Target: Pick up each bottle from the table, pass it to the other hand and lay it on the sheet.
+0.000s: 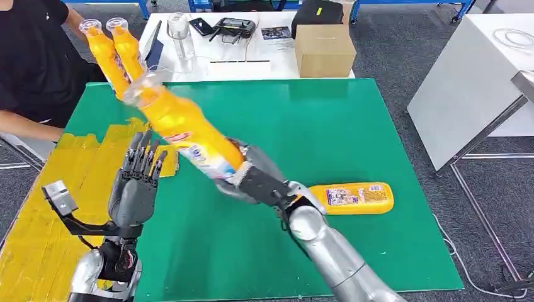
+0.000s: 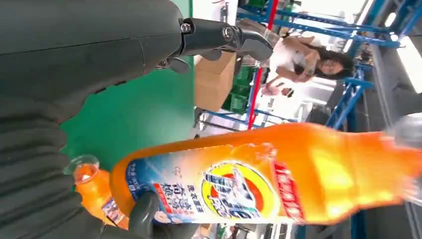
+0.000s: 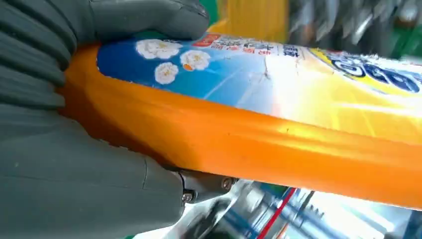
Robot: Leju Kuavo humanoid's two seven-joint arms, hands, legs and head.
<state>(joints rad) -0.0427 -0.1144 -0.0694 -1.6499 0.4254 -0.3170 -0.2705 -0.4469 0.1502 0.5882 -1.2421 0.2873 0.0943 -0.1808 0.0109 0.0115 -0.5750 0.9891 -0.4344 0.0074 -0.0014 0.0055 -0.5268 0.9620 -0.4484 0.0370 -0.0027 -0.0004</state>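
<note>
My right hand [image 1: 252, 179] grips an orange bottle [image 1: 182, 129] by its base and holds it tilted above the green table [image 1: 352, 126], its clear cap toward the far left. In the right wrist view the thumb [image 3: 149, 20] presses on the bottle's [image 3: 278, 129] label. My left hand [image 1: 138, 179] stands open with its fingers up, just left of the bottle [image 2: 259, 184] and holding nothing. A second orange bottle [image 1: 356, 198] lies on the table by my right forearm. Two more bottles [image 1: 116, 53] stand side by side at the far left. The yellow sheet [image 1: 38, 233] covers the table's left side.
A person in black [image 1: 31, 63] sits at the far left corner. Behind the green table stands a white table [image 1: 214, 66] with a cardboard box [image 1: 324, 50], a clear cup and devices. Another white table [image 1: 472, 82] stands at the right.
</note>
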